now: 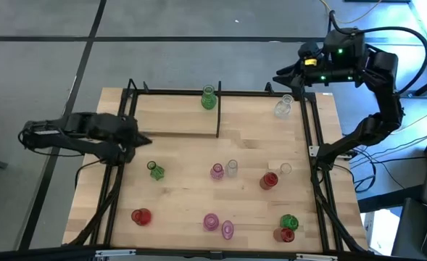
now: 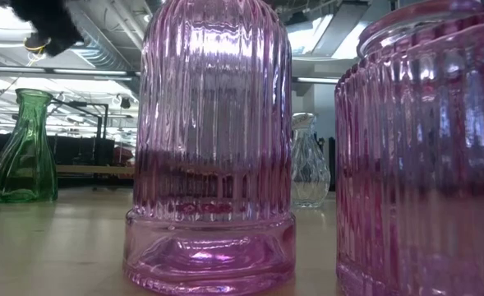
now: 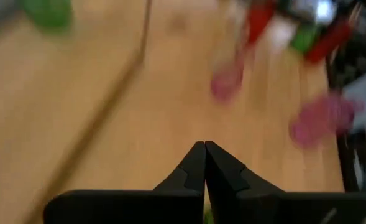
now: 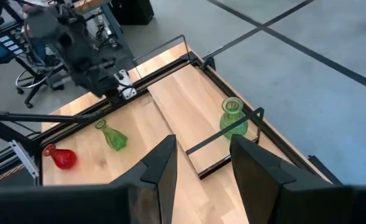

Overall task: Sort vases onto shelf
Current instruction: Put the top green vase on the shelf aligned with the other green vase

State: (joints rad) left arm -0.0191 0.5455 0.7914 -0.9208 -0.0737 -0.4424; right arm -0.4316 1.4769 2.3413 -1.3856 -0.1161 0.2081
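The shelf (image 1: 173, 116), a light board edged by black rods, lies at the table's far left; one green vase (image 1: 208, 98) stands at its far right corner, also seen as the green vase (image 4: 232, 118). Another green vase (image 1: 156, 171) stands on the table just near of my left gripper (image 1: 146, 141), which is shut with nothing in it at the shelf's near left corner. Red, pink, clear and green vases stand spread over the table's near and right parts. My right gripper (image 1: 278, 75) hangs high over the far right corner, open (image 4: 201, 155) and empty.
A clear vase (image 1: 283, 107) stands far right, beside the shelf. Two pink vases (image 1: 211, 221) (image 1: 227, 230) stand at the near edge and fill the low view (image 2: 213, 148). A red vase (image 1: 141, 216) stands near left. Black frame rods run along both table sides.
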